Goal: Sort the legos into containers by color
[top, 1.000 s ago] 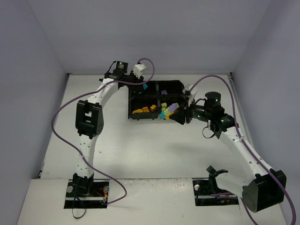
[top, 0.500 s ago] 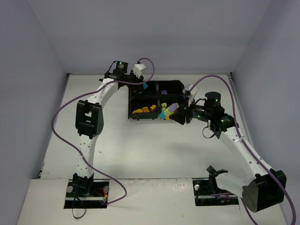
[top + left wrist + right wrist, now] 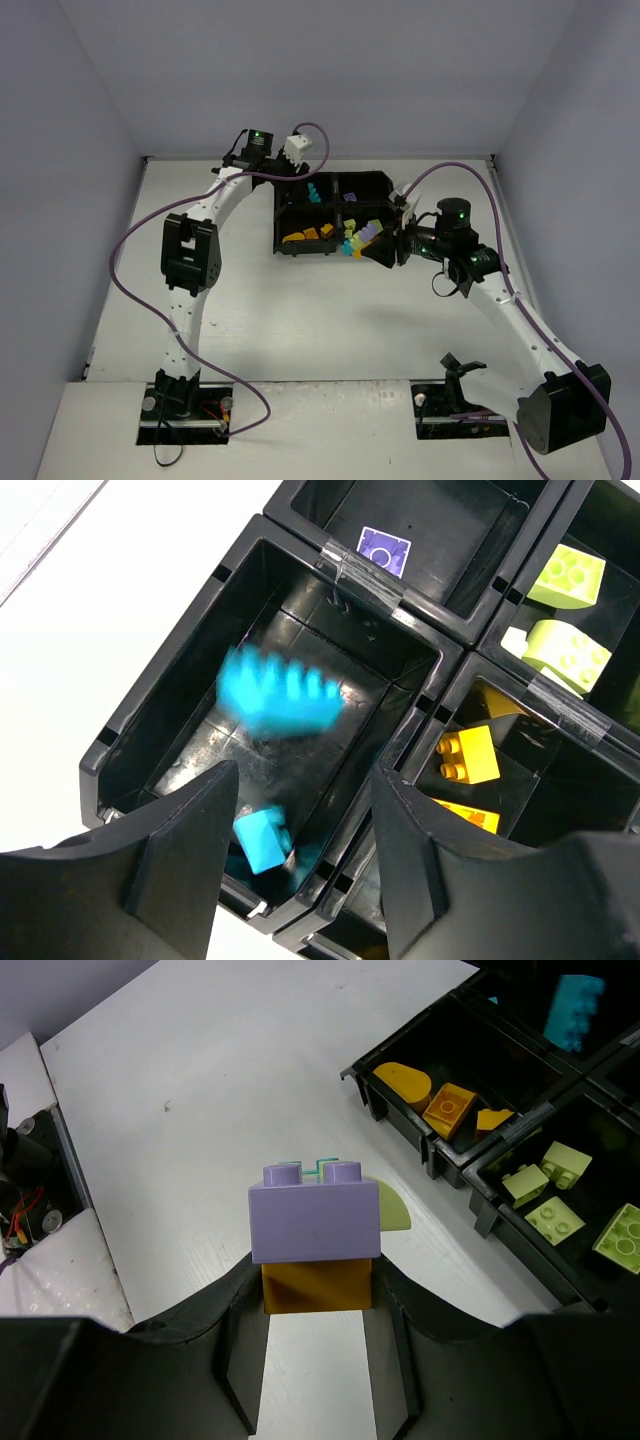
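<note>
My left gripper (image 3: 300,815) is open over the black tray (image 3: 150,710). A blurred cyan brick (image 3: 280,690) is loose in the air above the compartment below it, where a smaller cyan brick (image 3: 262,840) lies. The other compartments hold a purple tile (image 3: 383,552), lime bricks (image 3: 565,650) and orange bricks (image 3: 468,755). My right gripper (image 3: 316,1305) is shut on a stack of legos, gripping its orange brick (image 3: 316,1285) under a purple brick (image 3: 315,1222), with a lime piece (image 3: 392,1215) behind. It holds the stack beside the tray's near right corner (image 3: 385,258).
Purple cables (image 3: 130,250) loop around the left arm and over the right arm. Grey enclosure walls stand at the left, the right and the back. The arm bases (image 3: 185,400) are bolted at the near edge.
My left gripper has opened and let go of the cyan brick, which now drops toward the tray compartment. My right gripper has stayed still with its stack.
</note>
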